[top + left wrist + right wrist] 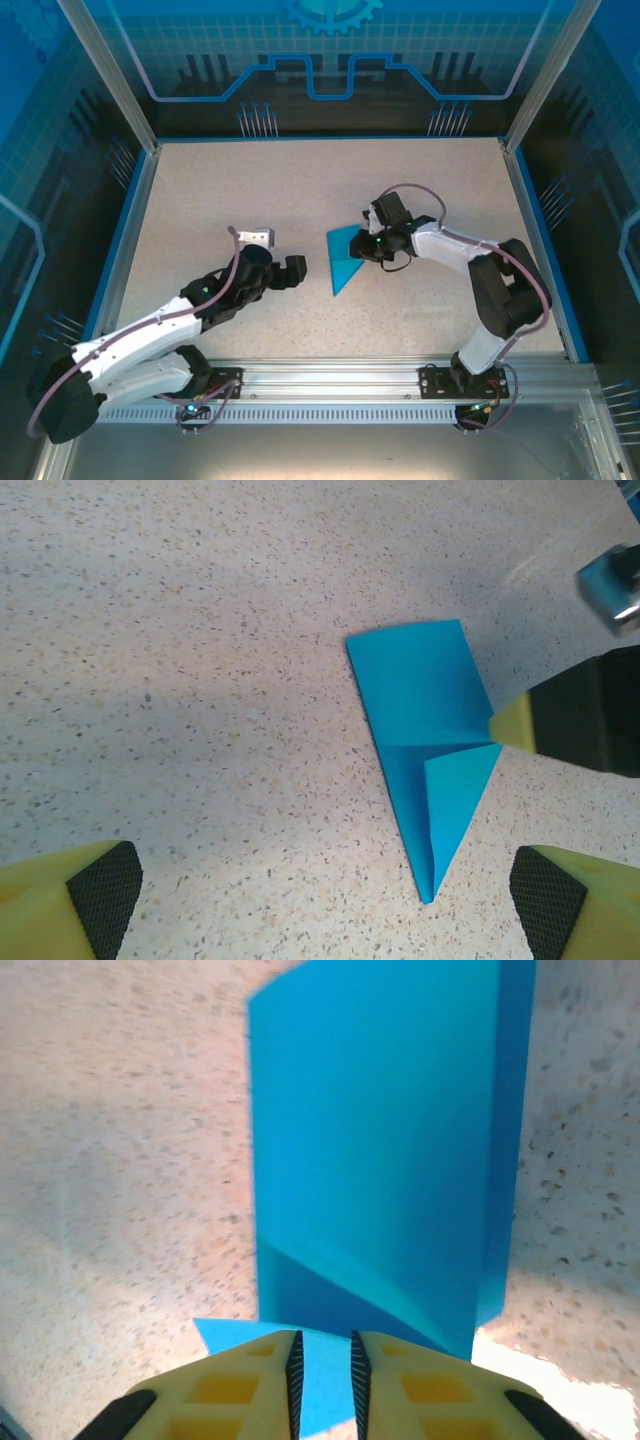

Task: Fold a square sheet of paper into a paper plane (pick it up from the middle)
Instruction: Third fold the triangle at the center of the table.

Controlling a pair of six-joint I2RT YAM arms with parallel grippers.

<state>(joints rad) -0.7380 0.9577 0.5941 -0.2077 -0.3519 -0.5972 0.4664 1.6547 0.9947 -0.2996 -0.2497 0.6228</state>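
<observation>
At the tips of the right fingers (240,1385) a thin slot is left between the pads, with blue paper showing in it. Whether they pinch the sheet or merely straddle its edge cannot be told. They meet the paper plane (425,750) at its side corner, where a folded flap crosses the body. The plane lies about at the worktop's centre, half made, with a pointed nose and a blunt square tail. The left fingers (100,900) are spread wide, hold nothing and hang near the plane without touching it.

Nothing pins the paper, so a sideways pull from the right fingers would likely drag or spin the plane. A nipped layer could lift and spring the creases open, or crumple.

The worktop (250,190) is pale, speckled and smooth-looking, so probably gives little grip. It has a blue rim (135,230) and an aluminium rail (330,375) at the near edge. Blue-tinted panels (330,50) printed with circuit lines wall it in.
</observation>
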